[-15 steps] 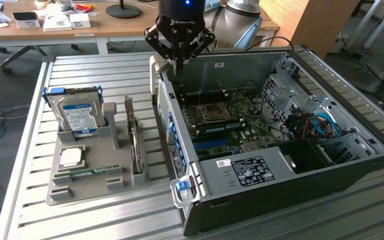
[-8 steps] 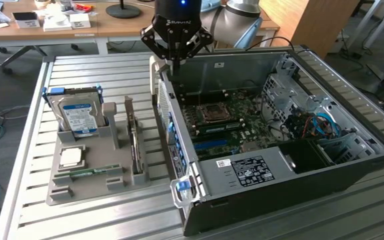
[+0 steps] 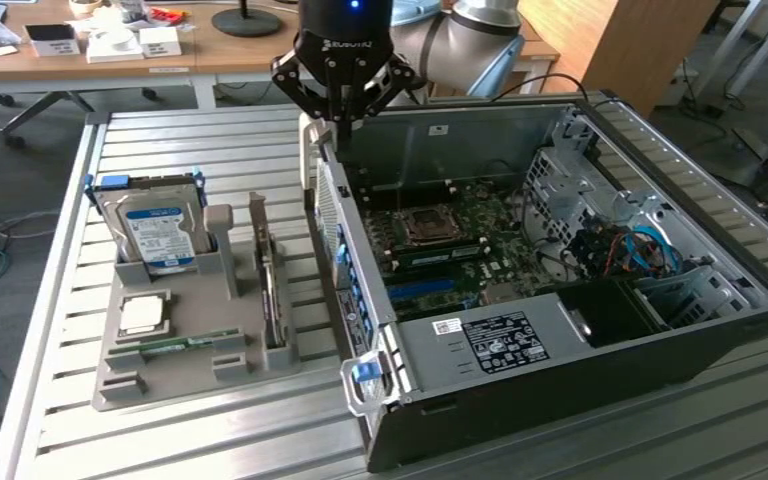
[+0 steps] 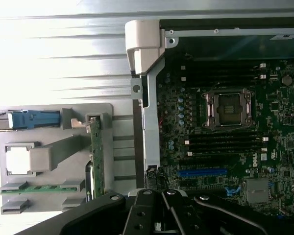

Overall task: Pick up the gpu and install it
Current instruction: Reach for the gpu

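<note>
End effector [image 3: 345, 116] (closed) above computer case [image 3: 704, 340]

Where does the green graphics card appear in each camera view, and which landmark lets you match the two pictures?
Exterior view: the graphics card stands on edge in the grey holder, in the slot nearest the computer case.
Wrist view: it stands on edge in that same slot, between the holder's other parts and the case wall.
Shared landmark: the square processor socket inside the case.

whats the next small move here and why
I'd probably shift the jaws toward the exterior view's left, over the gpu: they hang shut and empty above the computer case's wall, while the gpu stands on edge, untouched, in the grey holder beside the case.
</note>
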